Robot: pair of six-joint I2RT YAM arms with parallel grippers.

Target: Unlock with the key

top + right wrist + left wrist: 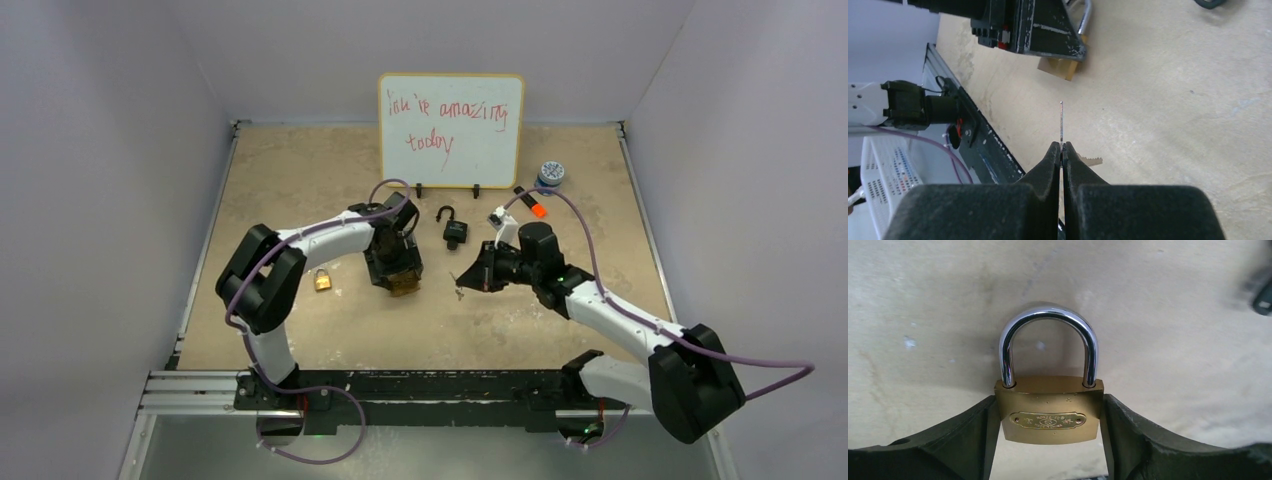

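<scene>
brass padlock [1049, 412], shackle closed, pinched by its sides in the left gripper [403, 280]; key [1061, 120] clamped edge-on in the right gripper [1062, 152], blade pointing toward it.

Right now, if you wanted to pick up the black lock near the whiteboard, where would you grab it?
The black lock lies on the table, so come straight down from above and close the hand across the side edges of its blocky body. Its shackle looks swung open and may swivel, so probably skip that.
</scene>
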